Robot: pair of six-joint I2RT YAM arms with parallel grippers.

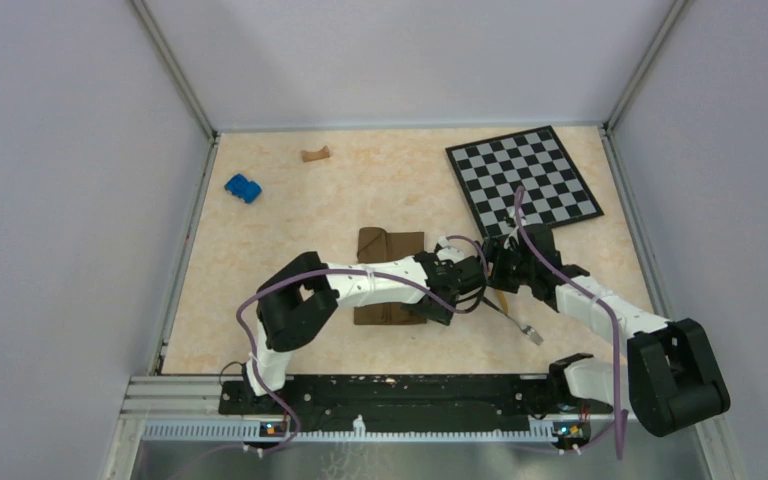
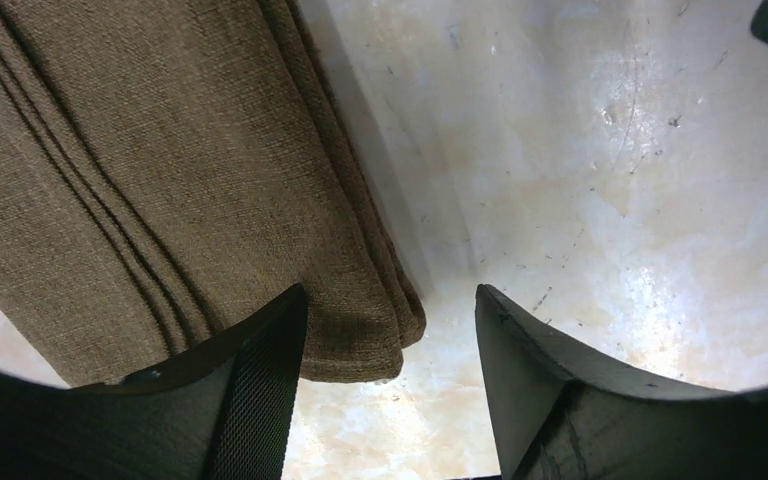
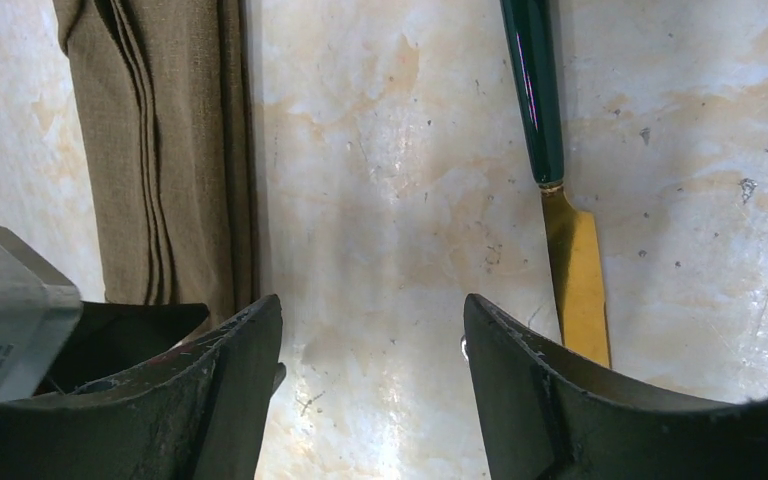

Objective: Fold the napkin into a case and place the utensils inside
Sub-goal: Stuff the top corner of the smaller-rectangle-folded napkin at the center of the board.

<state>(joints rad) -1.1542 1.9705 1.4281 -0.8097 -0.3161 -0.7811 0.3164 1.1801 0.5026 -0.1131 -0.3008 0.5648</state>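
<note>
The napkin, folded into a narrow layered dark-brown case (image 1: 390, 246), lies mid-table with my left arm crossing over it. In the left wrist view a corner of the case (image 2: 160, 170) sits between the fingers of my left gripper (image 2: 390, 292), which is open and grips nothing. My right gripper (image 3: 371, 300) hangs open over bare table, with the case (image 3: 160, 150) to its left and the knife (image 3: 552, 140) to its right. The knife has a dark green handle and a golden blade. The silver fork (image 1: 530, 331) lies just in front of the two grippers (image 1: 475, 278).
A checkerboard (image 1: 523, 178) lies at the back right, close behind the right gripper. A small blue block (image 1: 243, 187) and a stubby tan piece (image 1: 315, 154) sit at the back left. Pale walls enclose the table on three sides.
</note>
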